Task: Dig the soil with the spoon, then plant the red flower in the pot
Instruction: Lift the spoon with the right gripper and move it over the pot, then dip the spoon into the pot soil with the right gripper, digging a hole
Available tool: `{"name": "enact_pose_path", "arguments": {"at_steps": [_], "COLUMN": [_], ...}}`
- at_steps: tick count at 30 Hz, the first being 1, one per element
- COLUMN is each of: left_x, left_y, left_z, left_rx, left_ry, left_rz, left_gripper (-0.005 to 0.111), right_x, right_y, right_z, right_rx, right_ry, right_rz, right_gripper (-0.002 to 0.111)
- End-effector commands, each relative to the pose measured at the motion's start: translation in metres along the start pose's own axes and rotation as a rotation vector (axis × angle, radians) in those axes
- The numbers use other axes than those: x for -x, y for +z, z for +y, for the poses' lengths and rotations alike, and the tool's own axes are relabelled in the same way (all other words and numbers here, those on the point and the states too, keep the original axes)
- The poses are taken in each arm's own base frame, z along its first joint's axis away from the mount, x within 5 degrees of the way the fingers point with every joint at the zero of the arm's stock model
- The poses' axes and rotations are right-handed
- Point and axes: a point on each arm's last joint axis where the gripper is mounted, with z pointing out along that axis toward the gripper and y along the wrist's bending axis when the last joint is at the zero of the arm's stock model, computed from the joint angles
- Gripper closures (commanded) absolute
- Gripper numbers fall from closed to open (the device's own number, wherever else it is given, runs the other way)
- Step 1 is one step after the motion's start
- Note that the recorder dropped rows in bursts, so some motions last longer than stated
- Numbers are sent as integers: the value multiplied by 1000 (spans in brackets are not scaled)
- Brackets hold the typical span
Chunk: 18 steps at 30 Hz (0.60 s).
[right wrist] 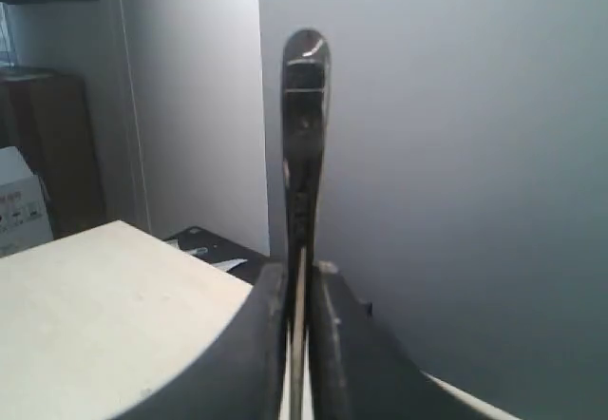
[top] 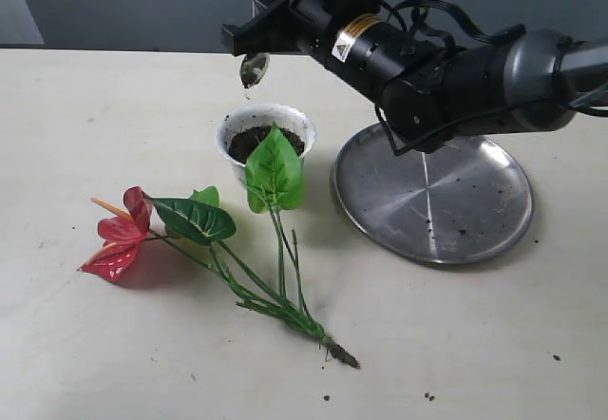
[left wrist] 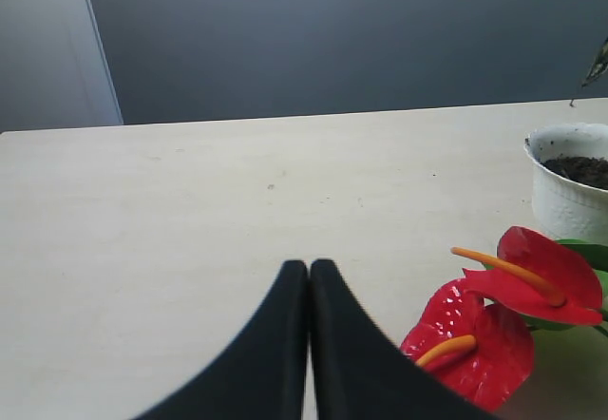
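The white pot [top: 231, 130] stands mid-table with dark soil [top: 252, 141] inside; it also shows in the left wrist view, pot [left wrist: 568, 206] and soil [left wrist: 581, 168]. The red flower [top: 119, 241] lies flat on the table in front of the pot, stems running to the roots [top: 342, 352], with one green leaf [top: 275, 168] leaning on the pot's rim. My right gripper [top: 249, 38] hangs above the pot, shut on the spoon [top: 253, 68], whose soiled bowl points down. In the right wrist view the spoon [right wrist: 305, 106] stands edge-on between the fingers [right wrist: 328, 292]. My left gripper [left wrist: 309, 266] is shut and empty, close to the red blooms [left wrist: 503, 330].
A large round steel plate [top: 432, 197] with a few soil crumbs lies right of the pot, under the right arm. Loose crumbs [top: 427, 396] dot the table near its front edge. A dark wall stands behind the table.
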Motion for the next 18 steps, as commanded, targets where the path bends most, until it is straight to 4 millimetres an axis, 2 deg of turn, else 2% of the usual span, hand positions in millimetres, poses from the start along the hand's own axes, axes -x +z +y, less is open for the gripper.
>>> {"name": "enact_pose_path", "arguments": {"at_steps": [1, 4, 6, 7, 9, 12, 16, 17, 18], "left_x": [2, 2, 2, 2, 2, 2, 2, 2, 2], "left_y": [0, 0, 0, 0, 0, 0, 0, 0, 0], "left_z": [0, 0, 0, 0, 0, 0, 0, 0, 0], "left_rx": [-5, -5, -5, -5, -5, -5, -5, -5, -5], "left_ry": [0, 0, 0, 0, 0, 0, 0, 0, 0], "left_rz": [-12, -12, -12, -12, -12, -12, -12, -12, -12], "left_gripper": [105, 105, 105, 105, 105, 105, 105, 105, 105], "right_x": [-17, -32, -52, -68, -81, -90, -81, -65, -58], "right_y": [3, 5, 7, 8, 9, 9, 11, 11, 11], "right_z": [-1, -2, -3, -4, -3, -4, -3, -2, -2], "right_rx": [-3, -8, -9, -10, -11, -14, -8, 0, 2], "right_ry": [1, 0, 3, 5, 15, 32, 33, 32, 32], "right_rz": [108, 181, 230, 267, 297, 318, 255, 177, 148], "right_gripper": [109, 109, 109, 109, 109, 109, 109, 109, 109]}}
